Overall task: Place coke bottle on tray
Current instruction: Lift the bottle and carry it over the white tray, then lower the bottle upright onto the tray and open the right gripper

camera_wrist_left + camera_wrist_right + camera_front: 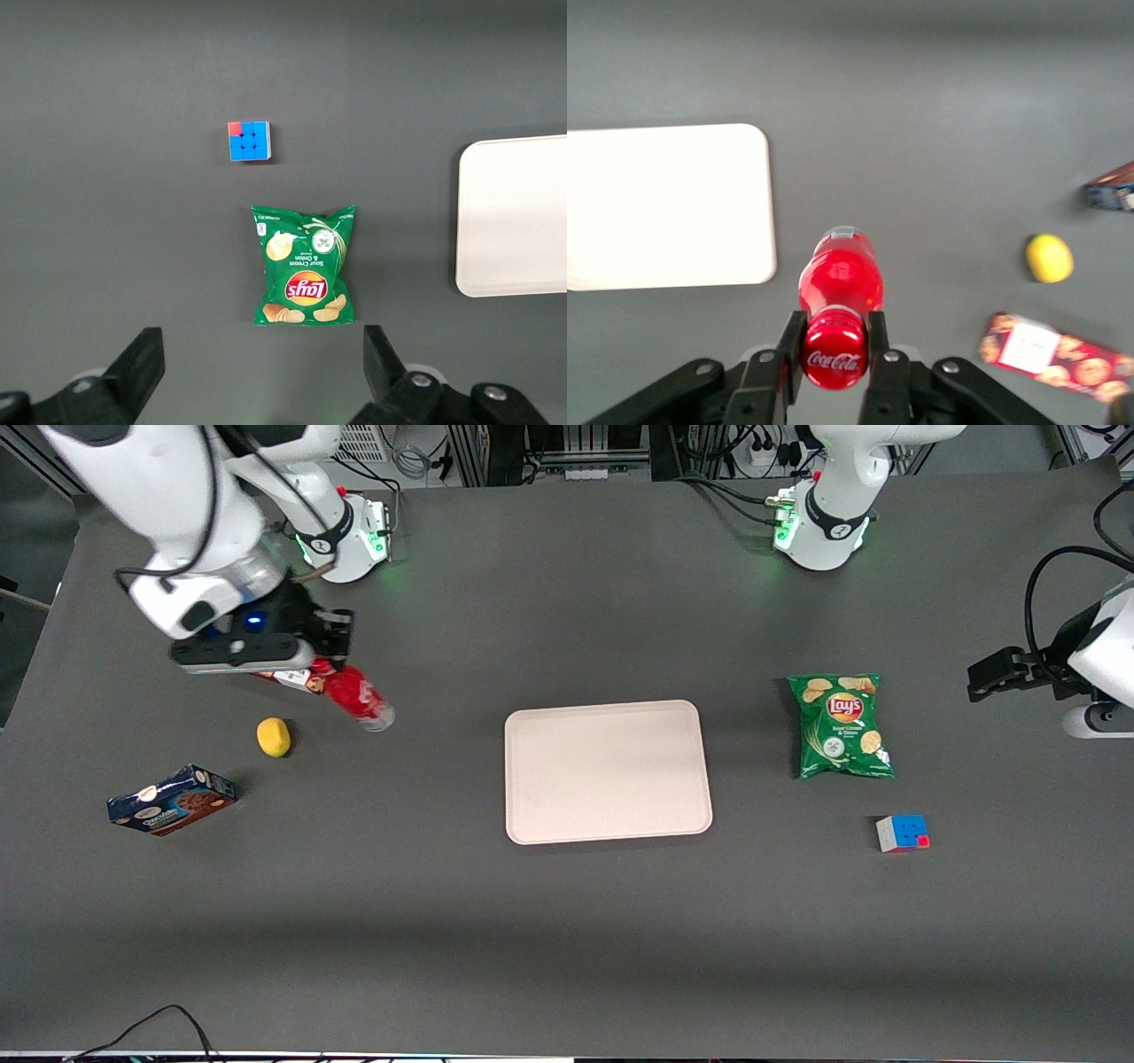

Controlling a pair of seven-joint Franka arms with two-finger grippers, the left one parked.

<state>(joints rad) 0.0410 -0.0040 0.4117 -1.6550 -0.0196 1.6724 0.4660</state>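
Observation:
My right gripper (323, 666) is shut on the cap end of the coke bottle (359, 695), a small red bottle with a clear base. The bottle hangs tilted from it, base lowest and pointing toward the tray. In the right wrist view both black fingers (793, 341) press the sides of the red cap of the bottle (837, 283). The pale pinkish-beige tray (608, 771) lies flat mid-table with nothing on it. The bottle is apart from the tray, toward the working arm's end of the table. The tray also shows in the right wrist view (664, 204).
A red cookie box (288, 678) lies under the gripper. A yellow lemon (274, 737) and a blue cookie box (171, 800) lie nearer the front camera. A green chips bag (842, 726) and a colour cube (902, 833) lie toward the parked arm's end.

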